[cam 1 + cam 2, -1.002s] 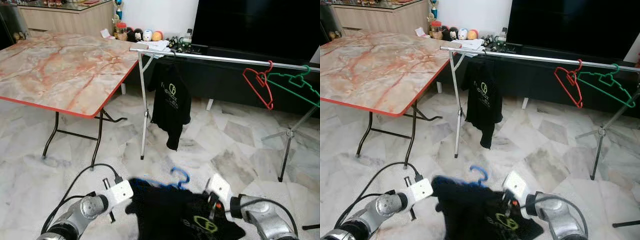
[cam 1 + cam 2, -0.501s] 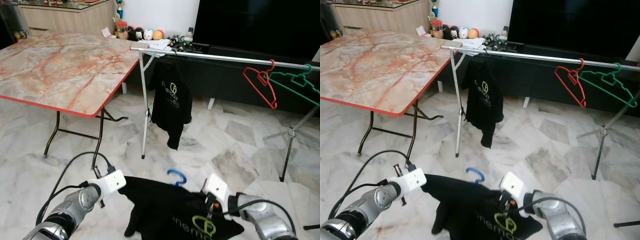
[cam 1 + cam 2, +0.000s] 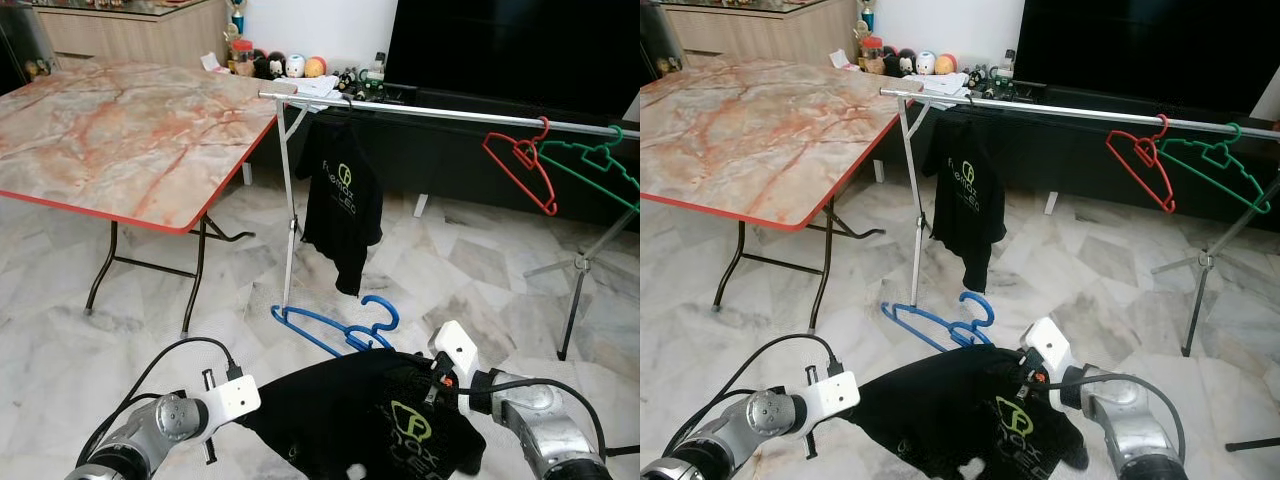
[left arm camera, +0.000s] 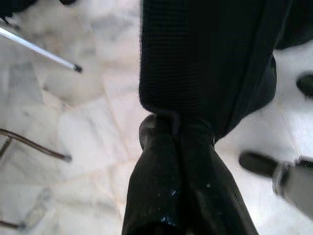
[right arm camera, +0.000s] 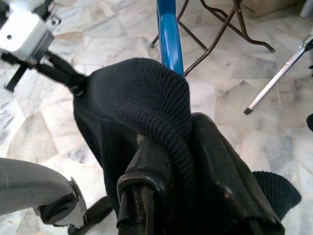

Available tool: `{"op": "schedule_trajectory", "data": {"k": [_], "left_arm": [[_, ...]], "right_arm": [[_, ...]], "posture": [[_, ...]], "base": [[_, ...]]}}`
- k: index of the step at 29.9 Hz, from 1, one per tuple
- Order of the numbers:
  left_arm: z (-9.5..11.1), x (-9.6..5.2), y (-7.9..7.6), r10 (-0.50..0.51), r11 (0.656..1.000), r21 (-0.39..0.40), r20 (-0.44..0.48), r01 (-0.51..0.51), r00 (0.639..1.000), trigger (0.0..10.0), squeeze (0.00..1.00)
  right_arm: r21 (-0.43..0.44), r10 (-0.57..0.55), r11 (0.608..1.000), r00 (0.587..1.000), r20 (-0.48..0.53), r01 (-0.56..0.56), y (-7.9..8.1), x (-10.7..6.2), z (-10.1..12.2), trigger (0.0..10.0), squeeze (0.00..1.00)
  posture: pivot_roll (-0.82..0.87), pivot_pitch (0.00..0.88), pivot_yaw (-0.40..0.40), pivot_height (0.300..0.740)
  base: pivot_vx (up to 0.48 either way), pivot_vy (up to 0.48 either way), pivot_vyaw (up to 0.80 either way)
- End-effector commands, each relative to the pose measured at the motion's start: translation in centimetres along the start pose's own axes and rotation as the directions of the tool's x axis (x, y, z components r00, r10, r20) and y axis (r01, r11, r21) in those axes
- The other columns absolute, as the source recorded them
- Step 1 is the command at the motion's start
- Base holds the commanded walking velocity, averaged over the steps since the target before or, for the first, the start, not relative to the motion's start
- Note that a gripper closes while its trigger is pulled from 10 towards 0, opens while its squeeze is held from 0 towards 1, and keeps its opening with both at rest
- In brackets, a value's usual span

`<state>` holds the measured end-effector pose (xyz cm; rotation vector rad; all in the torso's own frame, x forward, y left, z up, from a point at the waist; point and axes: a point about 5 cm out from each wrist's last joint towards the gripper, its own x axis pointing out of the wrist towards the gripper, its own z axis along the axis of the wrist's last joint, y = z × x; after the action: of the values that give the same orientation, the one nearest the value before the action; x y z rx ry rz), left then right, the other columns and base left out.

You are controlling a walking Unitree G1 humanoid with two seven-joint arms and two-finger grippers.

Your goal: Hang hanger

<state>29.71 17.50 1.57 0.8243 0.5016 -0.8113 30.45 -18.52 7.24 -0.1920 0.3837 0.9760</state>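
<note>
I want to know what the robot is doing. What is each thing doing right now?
Left gripper: shut on the held black T-shirt.
Right gripper: shut on its ribbed collar.
Blue plastic hanger: partly out of the shirt.
Hung black T-shirt: on the silver rail.
Red hanger: hanging, empty.
Green hanger: hanging, empty.

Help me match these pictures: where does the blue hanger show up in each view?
Left eye view: blue hanger low centre, above the black shirt, below the rail.
Right eye view: low centre, likewise.
Left wrist view: I cannot make it out.
Right wrist view: a blue bar rising behind the shirt's collar.
Shared landmark: the black shirt held by the left gripper and right gripper.
</note>
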Motion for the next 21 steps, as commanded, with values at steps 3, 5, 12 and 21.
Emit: {"op": "schedule_trajectory", "data": {"k": [3, 5, 12, 21], "left_arm": [[1.6, -0.4, 1.8, 0.083, 0.996, -0.050, 0.110, -0.078, 0.990, 10.0, 1.00], [2.0, -0.5, 1.8, 0.045, 0.997, -0.070, 0.149, -0.035, 0.988, 10.0, 1.00], [3.6, -1.4, 1.8, -0.066, 0.983, -0.146, 0.290, 0.112, 0.955, 10.0, 1.00], [5.9, -2.2, 1.8, -0.137, 0.950, -0.193, 0.449, 0.246, 0.883, 10.0, 1.00]], "right_arm": [[-0.048, 0.029, 0.998, 0.996, -0.084, -0.033, 0.6, 0.3, -1.2, 10.0, 0.00], [-0.064, 0.024, 0.997, 0.992, -0.125, -0.032, 0.7, 0.5, -1.6, 10.0, 0.00], [-0.145, 0.016, 0.988, 0.967, -0.256, -0.055, 1.2, 1.6, -2.9, 10.0, 0.00], [-0.189, 0.146, 0.960, 0.947, -0.285, -0.205, 2.3, 3.1, -2.4, 10.0, 0.00]], "posture": [[0.10, 0.055, -0.039, 0.740], [0.09, 0.054, -0.038, 0.740], [0.10, 0.052, -0.038, 0.740], [0.11, 0.047, -0.042, 0.740]], "base": [[0.000, 0.000, 0.00], [0.000, 0.000, 0.00], [0.000, 0.000, 0.00], [0.000, 0.000, 0.00]]}}
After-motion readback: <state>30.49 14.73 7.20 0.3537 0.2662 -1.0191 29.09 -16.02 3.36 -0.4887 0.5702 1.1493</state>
